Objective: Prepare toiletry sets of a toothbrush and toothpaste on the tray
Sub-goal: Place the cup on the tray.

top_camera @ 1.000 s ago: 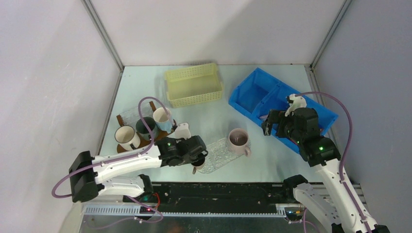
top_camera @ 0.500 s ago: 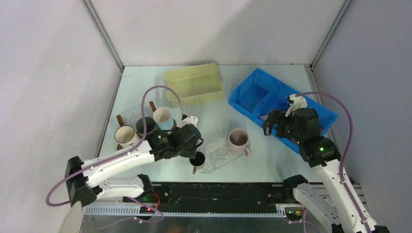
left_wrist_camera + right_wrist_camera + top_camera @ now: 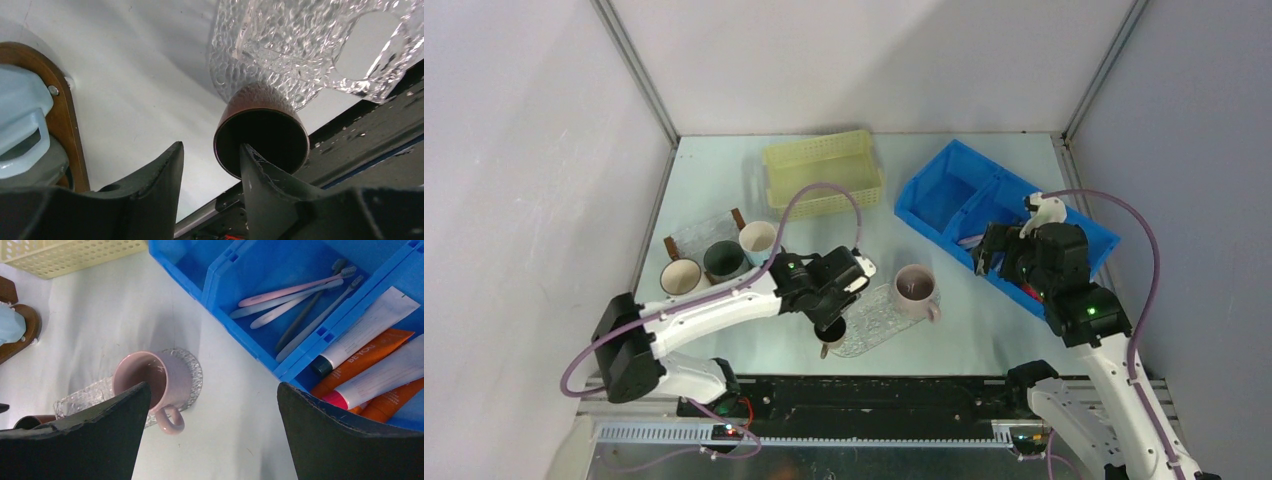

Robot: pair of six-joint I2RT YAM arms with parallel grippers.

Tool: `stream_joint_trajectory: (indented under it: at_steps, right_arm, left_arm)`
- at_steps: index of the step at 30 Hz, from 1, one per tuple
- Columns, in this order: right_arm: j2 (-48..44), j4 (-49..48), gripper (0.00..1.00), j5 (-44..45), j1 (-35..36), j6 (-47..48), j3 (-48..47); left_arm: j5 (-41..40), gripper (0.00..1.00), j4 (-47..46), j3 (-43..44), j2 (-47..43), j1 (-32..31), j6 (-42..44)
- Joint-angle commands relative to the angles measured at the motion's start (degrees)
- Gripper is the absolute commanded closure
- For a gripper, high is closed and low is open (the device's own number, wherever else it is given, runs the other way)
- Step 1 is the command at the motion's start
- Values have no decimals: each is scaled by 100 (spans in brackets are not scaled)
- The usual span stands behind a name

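Note:
Several pale pink and white toothbrushes [image 3: 292, 292] lie in a compartment of the blue bin [image 3: 220, 275]. Orange and white tubes [image 3: 372, 357] lie in the compartment beside it. The clear glass tray [image 3: 879, 312] holds a pink mug [image 3: 916, 288] and a brown mug [image 3: 829, 330]; no brush or tube is on it. My right gripper [image 3: 212, 390] is open wide and empty, above the bin's near edge. My left gripper [image 3: 210, 147] is open; its right finger overlaps the brown mug's [image 3: 260, 132] rim.
A yellow mesh basket [image 3: 824, 175] stands at the back centre. Three more mugs sit on a wooden stand [image 3: 714, 260] at the left; its base [image 3: 65, 125] and a light blue mug [image 3: 20, 110] show in the left wrist view. The black front rail [image 3: 874, 390] lies just below the tray.
My left arm has swung right and its wrist has turned, with the gripper still at the brown mug. My right gripper has shifted slightly right, over the bin's near edge.

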State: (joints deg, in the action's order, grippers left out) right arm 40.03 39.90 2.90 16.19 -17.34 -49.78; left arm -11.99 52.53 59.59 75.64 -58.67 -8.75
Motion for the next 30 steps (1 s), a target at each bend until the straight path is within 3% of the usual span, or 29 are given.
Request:
stream_joint_trajectory:
  at_steps: [1, 8, 17, 30]
  right_arm:
    - [-30, -95, 1, 172, -52, 48, -289]
    - [77, -187, 1, 223, -113, 70, -327]
    - [334, -383, 1, 207, -172, 133, -397]
    - [558, -518, 1, 47, -233, 77, -399]
  left_arm:
    - [130, 51, 26, 270, 324, 58, 737]
    - [390, 64, 14, 407, 771, 73, 1035]
    - [819, 98, 148, 444, 694, 66, 669]
    - [878, 100, -200, 115, 251, 73, -770]
